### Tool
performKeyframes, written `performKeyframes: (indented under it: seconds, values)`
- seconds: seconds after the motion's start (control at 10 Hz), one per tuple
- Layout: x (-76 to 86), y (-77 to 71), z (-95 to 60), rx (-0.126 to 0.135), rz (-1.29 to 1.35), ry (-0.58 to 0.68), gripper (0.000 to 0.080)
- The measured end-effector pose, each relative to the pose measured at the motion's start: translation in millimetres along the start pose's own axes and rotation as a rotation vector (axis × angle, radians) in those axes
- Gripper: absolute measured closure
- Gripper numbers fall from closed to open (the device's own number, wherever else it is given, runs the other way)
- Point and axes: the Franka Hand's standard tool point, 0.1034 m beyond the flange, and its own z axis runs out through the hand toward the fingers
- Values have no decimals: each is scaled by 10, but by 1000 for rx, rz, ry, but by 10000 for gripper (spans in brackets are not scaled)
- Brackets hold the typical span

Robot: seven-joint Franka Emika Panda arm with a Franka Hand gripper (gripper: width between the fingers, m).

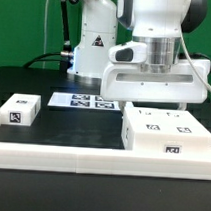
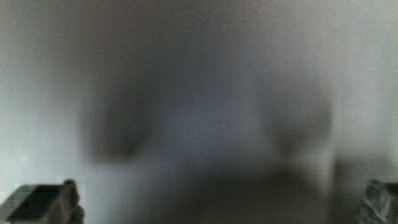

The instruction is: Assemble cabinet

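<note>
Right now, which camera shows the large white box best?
The exterior view: the large white box appears sharp, with tags on top and front. The wrist view shows only a blurred pale surface, too close to identify.

1. White jointed robot arm [image 1: 158,18]: rises from its white pedestal base [image 1: 89,48] near the desk's far edge and reaches toward the front edge, on the exterior view's right.
2. White boxy wrist housing [image 1: 155,78]: level, pointing straight down, held low over the desk.
3. Two-finger gripper [image 2: 214,204]: dark fingertips [image 2: 43,203] stand wide apart, jaws spread. The fingers cannot be made out in the exterior view.
</note>
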Motion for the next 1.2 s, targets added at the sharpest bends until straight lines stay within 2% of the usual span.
performKeyframes:
  seconds: [0.6, 1.2]
  values:
    - [51, -65, 85, 6, -12, 26, 2]
    - [117, 24, 78, 2, -53, 53, 15]
